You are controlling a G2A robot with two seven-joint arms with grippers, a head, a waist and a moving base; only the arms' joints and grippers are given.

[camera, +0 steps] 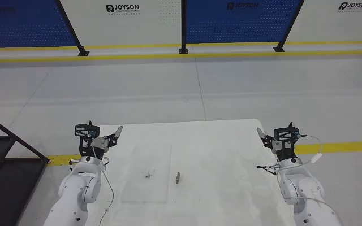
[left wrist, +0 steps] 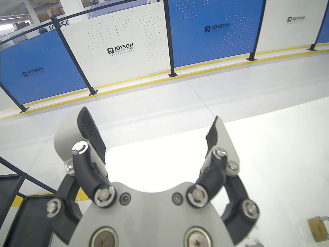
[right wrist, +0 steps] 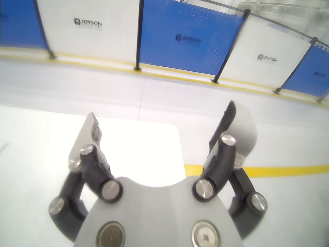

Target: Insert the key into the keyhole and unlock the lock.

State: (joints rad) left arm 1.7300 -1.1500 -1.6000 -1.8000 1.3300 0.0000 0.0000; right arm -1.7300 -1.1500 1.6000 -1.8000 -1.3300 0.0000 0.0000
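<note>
Both wide, empty: left gripper (left wrist: 150, 119) at 9 o'clock, right gripper (right wrist: 160, 111) at 3; pickup pending, next pinch key (camera: 149, 174), 9 o'clock of lock (camera: 177, 178).

Logo plus wordmark sits on the white barrier panels (camera: 121, 22). Same print on the blue panels (camera: 243, 22), fainter.

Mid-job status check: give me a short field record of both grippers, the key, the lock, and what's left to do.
left gripper: open, empty, above the table's far left part
right gripper: open, empty, by the table's far right corner
key: lying flat on the table, nearer the left arm
lock: lying on the table beside the key, not touching it
progress: key not picked up, not yet in the keyhole
</note>
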